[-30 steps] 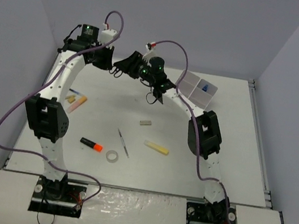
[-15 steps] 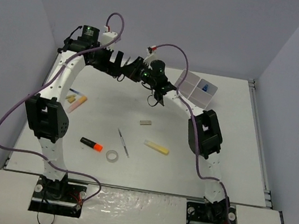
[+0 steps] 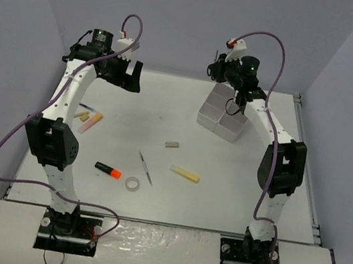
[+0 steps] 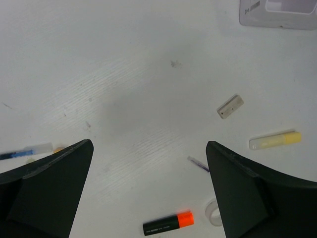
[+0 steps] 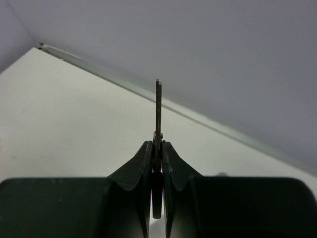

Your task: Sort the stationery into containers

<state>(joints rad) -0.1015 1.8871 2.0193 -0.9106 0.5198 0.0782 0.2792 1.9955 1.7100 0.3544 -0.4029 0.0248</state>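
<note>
Two tools noted: left tool [image 4: 148, 144] gaping, empty; right tool [image 5: 157, 145] pinched shut on thin dark strip [image 5: 158, 104], pointing 12 o'clock in wrist view. Black marker [image 3: 108, 170] flat on table [image 3: 131, 118], long axis 9-to-3, orange cap toward 3.

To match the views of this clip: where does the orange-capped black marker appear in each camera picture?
Top external: the marker lies lower left of centre, just left of the tape ring.
Left wrist: bottom centre.
Right wrist: not in it.
Shared landmark: the yellow bar, mid-right in the left wrist view; absent from the right wrist view.
</note>
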